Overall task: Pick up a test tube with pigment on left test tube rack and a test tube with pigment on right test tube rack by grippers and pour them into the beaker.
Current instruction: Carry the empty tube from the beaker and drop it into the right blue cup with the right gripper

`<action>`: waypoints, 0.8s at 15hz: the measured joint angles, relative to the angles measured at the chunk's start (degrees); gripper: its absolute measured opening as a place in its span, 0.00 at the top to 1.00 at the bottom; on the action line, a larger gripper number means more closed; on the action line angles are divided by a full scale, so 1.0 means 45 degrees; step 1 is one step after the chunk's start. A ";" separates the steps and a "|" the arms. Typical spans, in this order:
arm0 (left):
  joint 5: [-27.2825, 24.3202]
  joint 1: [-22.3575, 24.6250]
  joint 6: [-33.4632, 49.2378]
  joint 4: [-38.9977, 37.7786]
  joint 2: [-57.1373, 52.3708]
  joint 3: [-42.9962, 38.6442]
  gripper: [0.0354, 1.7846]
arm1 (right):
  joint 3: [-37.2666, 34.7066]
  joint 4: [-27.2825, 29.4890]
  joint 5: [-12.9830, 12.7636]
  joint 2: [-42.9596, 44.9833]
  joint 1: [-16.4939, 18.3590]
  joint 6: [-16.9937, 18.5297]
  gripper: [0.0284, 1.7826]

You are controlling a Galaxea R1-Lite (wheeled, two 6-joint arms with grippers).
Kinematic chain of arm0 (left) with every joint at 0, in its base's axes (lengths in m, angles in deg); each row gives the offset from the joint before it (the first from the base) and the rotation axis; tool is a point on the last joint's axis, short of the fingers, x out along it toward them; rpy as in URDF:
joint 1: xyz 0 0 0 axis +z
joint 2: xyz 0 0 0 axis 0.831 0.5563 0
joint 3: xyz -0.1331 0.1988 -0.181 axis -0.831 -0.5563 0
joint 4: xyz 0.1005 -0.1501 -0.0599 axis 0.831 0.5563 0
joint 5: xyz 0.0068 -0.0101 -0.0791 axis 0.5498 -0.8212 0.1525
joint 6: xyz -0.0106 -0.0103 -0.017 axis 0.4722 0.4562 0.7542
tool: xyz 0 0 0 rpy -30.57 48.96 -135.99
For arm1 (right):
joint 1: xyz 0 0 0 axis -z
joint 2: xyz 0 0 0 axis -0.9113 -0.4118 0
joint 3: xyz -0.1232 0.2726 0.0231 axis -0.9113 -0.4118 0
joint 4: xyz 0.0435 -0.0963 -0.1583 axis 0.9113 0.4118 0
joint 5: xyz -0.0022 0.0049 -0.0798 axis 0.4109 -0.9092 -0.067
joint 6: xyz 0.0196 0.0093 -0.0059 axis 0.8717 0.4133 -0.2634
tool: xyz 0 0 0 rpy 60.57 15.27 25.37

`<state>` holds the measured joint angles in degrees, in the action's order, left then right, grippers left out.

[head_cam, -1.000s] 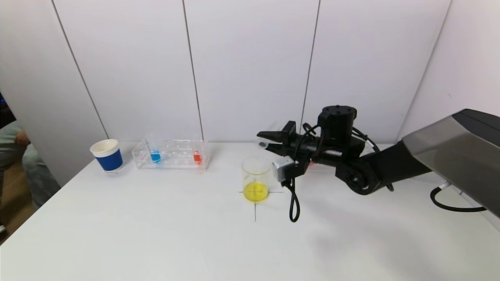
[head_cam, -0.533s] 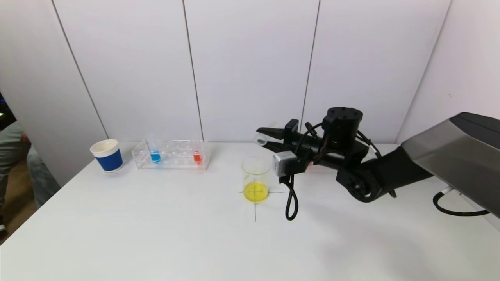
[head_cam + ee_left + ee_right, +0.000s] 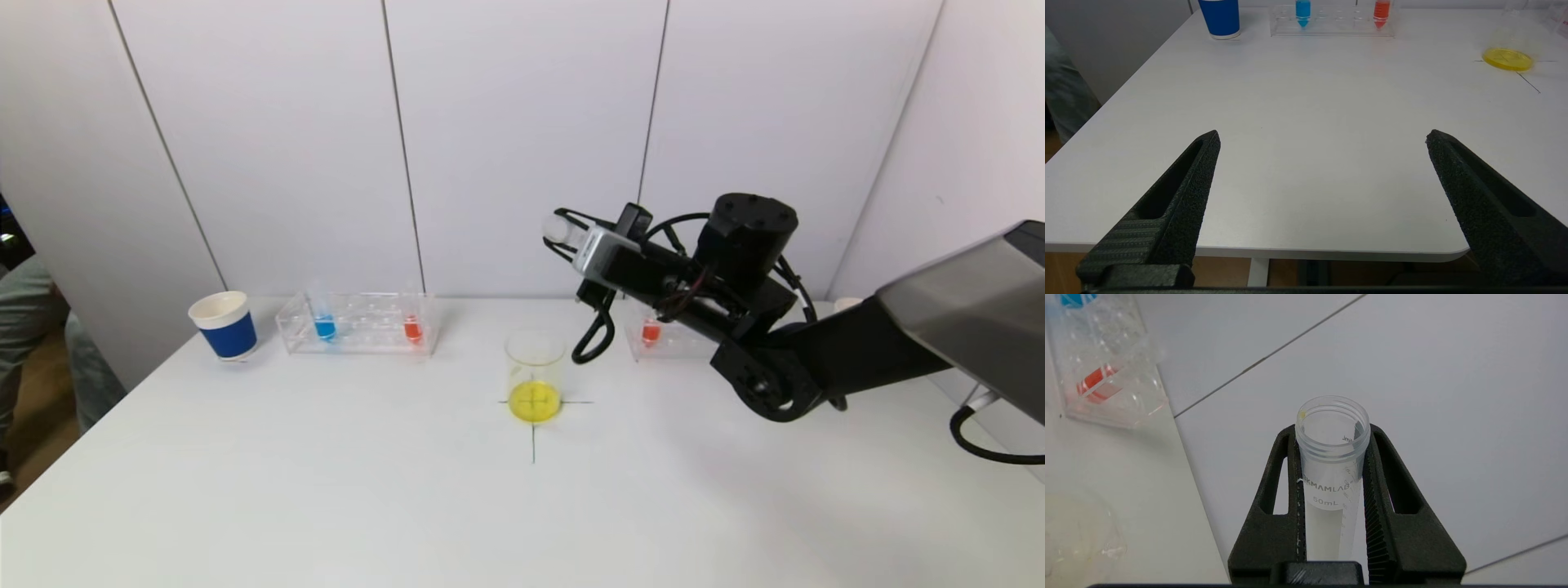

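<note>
A: What sits at the left of the head view?

B: A blue paper cup, then the left test tube rack holding a blue tube and a red tube, both upright.

A: And the middle?

B: The beaker on a cross mark, yellow liquid at its bottom.

A: Where is the picked tube?

B: The empty test tube is above the beaker, right of centre, clamped in the right gripper. Its long axis runs across the fingers, open mouth pointing toward the head camera.

A: Further right?

B: The right test tube rack with one red tube, partly behind the arm.

A: The left gripper?

B: Spread wide, holding nothing, above the table's near edge.
</note>
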<state>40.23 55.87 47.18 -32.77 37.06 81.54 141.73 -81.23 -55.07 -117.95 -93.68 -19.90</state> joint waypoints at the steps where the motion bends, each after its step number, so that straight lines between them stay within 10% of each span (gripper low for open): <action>1: 0.0000 -0.0005 0.0000 0.0000 0.0000 0.0000 0.01 | 0.0062 0.0035 -0.0517 0.0198 -0.0035 0.0834 0.75; 6: 0.0005 -0.0005 0.0000 0.0000 0.0000 0.0000 0.01 | 0.0561 0.0680 -0.2844 0.1203 -0.0287 0.4817 0.75; 12: 0.0005 -0.0005 0.0011 0.0000 0.0000 0.0000 0.01 | 0.2433 0.4849 -0.5402 0.2593 -0.0011 0.8590 0.75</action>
<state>40.26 55.84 47.23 -32.77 37.06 81.54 152.67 -59.41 -79.38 -106.28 -93.73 18.76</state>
